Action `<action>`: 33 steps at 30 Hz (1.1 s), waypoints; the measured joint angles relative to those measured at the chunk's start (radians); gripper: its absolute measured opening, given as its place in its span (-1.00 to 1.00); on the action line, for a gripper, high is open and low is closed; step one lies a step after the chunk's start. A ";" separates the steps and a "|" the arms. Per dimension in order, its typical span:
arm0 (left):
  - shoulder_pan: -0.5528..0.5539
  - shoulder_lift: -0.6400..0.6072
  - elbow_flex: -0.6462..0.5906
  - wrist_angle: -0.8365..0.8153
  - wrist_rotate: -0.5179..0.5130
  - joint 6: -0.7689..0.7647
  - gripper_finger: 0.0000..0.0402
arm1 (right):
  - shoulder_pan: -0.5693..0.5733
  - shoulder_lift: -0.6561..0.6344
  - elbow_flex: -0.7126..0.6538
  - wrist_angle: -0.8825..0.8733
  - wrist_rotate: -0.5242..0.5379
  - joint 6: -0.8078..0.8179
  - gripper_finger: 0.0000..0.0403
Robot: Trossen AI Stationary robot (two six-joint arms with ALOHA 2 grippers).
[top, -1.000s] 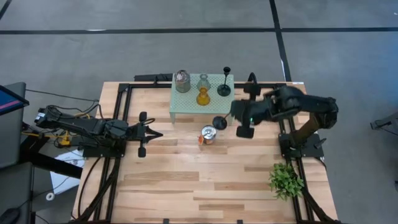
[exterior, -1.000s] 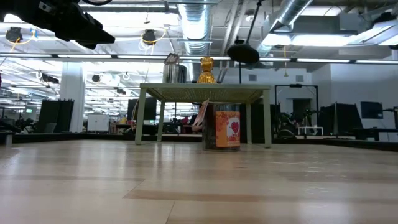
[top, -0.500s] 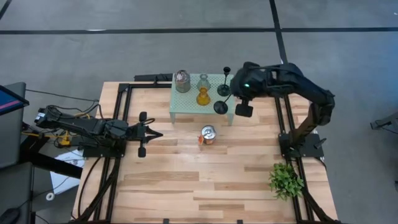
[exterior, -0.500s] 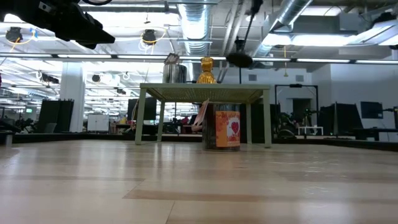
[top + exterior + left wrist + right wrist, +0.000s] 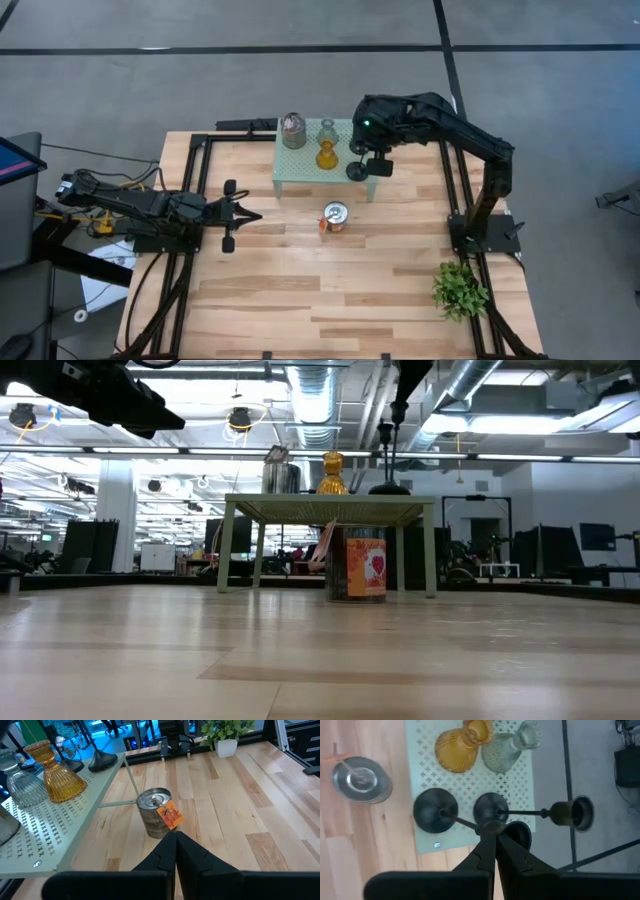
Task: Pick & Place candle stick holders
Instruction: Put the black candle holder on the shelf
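A pale green mesh stand [image 5: 300, 172] at the table's far side carries a silvery jar [image 5: 293, 130], a clear glass holder [image 5: 327, 131], an amber glass holder [image 5: 326, 155] and a slim black stick holder [image 5: 491, 809]. My right gripper [image 5: 490, 834] is above the stand's right end, shut on a second black stick holder [image 5: 436, 810]. Its round base [image 5: 357, 172] is at the stand's top. An orange-and-silver tin [image 5: 335, 216] stands on the table in front of the stand. My left gripper [image 5: 250, 215] waits shut at the table's left, well above the table. My right gripper pinches the black stick holder's stem near its upper end [image 5: 476, 825] between its two fingers. The fingers come from above, slanting down. The holder hangs about upright below them, its round base [image 5: 390, 488] level with the stand's top; I cannot tell whether it rests there.
A leafy green plant [image 5: 460, 288] stands at the table's near right. Black frame rails [image 5: 190, 250] run along the table's left and right sides. Bare wood lies between the tin and the near edge.
My right gripper has swung from beside the stand's right end toward the far edge and left, over the stand, carrying the black stick holder. The holder's base, earlier hanging well above the stand's top, has come down to its level.
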 joint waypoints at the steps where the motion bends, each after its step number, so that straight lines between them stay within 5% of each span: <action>1: 0.000 0.000 0.000 0.000 0.000 0.000 -0.96 | -0.004 0.002 0.001 0.004 0.000 -0.002 -1.00; 33: 0.000 0.000 0.000 0.005 0.000 0.000 -0.96 | -0.011 0.007 -0.002 0.082 -0.074 -0.003 -0.96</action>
